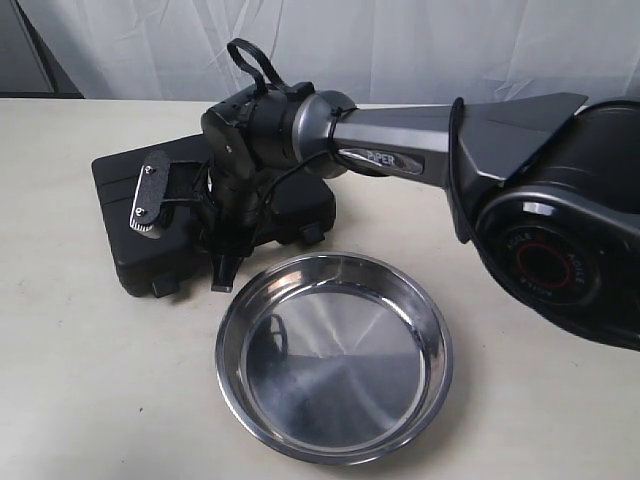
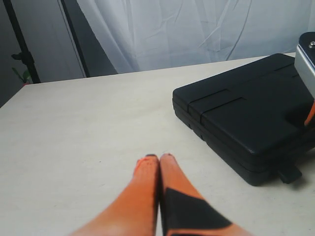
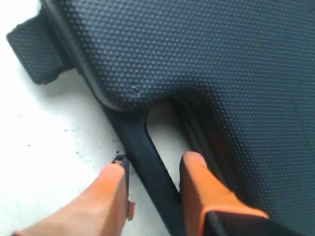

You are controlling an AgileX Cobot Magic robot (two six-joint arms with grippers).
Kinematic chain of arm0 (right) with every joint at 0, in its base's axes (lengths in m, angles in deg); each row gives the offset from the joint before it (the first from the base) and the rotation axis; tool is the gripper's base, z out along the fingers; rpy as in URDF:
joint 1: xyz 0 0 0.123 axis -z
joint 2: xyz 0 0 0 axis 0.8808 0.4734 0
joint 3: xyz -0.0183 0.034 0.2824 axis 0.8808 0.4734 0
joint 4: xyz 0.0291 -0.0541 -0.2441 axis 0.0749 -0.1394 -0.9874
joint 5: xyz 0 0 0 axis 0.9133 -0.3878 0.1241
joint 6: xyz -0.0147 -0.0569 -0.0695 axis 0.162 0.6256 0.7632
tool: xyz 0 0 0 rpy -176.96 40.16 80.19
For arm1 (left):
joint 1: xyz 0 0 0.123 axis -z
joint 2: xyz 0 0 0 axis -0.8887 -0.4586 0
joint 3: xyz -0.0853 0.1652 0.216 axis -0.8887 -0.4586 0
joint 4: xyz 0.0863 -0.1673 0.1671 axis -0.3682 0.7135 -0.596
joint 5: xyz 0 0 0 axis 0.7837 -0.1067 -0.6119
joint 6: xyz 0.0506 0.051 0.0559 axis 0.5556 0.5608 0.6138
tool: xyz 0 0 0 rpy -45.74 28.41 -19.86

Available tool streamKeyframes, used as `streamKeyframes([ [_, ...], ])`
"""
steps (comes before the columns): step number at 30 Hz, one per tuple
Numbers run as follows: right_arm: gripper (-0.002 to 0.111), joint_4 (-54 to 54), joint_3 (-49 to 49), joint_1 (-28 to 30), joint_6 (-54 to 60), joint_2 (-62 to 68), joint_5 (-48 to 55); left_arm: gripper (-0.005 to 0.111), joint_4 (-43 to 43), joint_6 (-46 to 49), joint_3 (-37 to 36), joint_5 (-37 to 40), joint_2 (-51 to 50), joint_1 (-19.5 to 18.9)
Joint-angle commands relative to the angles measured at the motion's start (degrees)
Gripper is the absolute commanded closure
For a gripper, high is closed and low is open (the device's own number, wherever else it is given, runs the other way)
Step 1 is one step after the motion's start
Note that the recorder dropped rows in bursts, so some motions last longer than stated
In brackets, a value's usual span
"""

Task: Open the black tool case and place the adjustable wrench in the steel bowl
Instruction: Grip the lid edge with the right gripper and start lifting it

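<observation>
The black tool case (image 1: 120, 180) lies closed at the back left of the table, also seen in the left wrist view (image 2: 246, 108). My right gripper (image 1: 225, 270) reaches across to its front edge. Its orange fingers are open and straddle the case's handle bar (image 3: 147, 147), with gaps on both sides of the bar (image 3: 153, 162). The steel bowl (image 1: 335, 360) sits empty in front of the case. My left gripper (image 2: 159, 157) is shut with nothing in it, over bare table beside the case. The adjustable wrench is not in view.
A small latch (image 3: 37, 54) sticks out from the case's front edge near the handle, another latch (image 2: 289, 173) shows at its corner. A white curtain (image 1: 400, 40) hangs behind the table. Dark poles (image 2: 19, 44) stand beyond the table's far edge.
</observation>
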State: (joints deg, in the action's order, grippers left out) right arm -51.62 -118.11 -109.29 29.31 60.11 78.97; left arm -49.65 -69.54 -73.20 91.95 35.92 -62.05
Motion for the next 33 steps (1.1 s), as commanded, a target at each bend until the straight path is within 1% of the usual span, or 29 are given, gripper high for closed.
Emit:
streamKeyframes([
  [1,0.074,0.0,0.0,0.2,-0.5,0.3,2.4,0.106,0.0,-0.3,0.1,-0.6,0.2,0.5],
  [11,0.074,-3.6,-1.2,0.1,-0.5,-1.0,2.8,0.106,0.0,-0.3,0.1,-0.6,0.2,0.5],
  [22,0.074,-4.0,-1.3,0.2,-2.8,0.3,-2.3,0.106,0.0,-0.3,0.1,-0.6,0.2,0.5],
  [24,0.071,-4.0,-1.3,0.2,-4.1,0.3,-3.3,0.106,0.0,-0.3,0.1,-0.6,0.2,0.5],
  [28,0.055,-3.5,-1.3,0.1,-4.1,0.6,-4.4,0.106,0.0,-0.3,0.1,-0.6,0.2,0.5],
  [30,0.053,-3.3,-1.3,0.1,-4.1,0.6,-4.0,0.106,0.0,-0.3,0.1,-0.6,0.2,0.5],
  [33,0.053,-3.3,-1.3,0.1,-4.1,0.6,-3.7,0.106,0.0,-0.3,0.1,-0.6,0.2,0.5],
])
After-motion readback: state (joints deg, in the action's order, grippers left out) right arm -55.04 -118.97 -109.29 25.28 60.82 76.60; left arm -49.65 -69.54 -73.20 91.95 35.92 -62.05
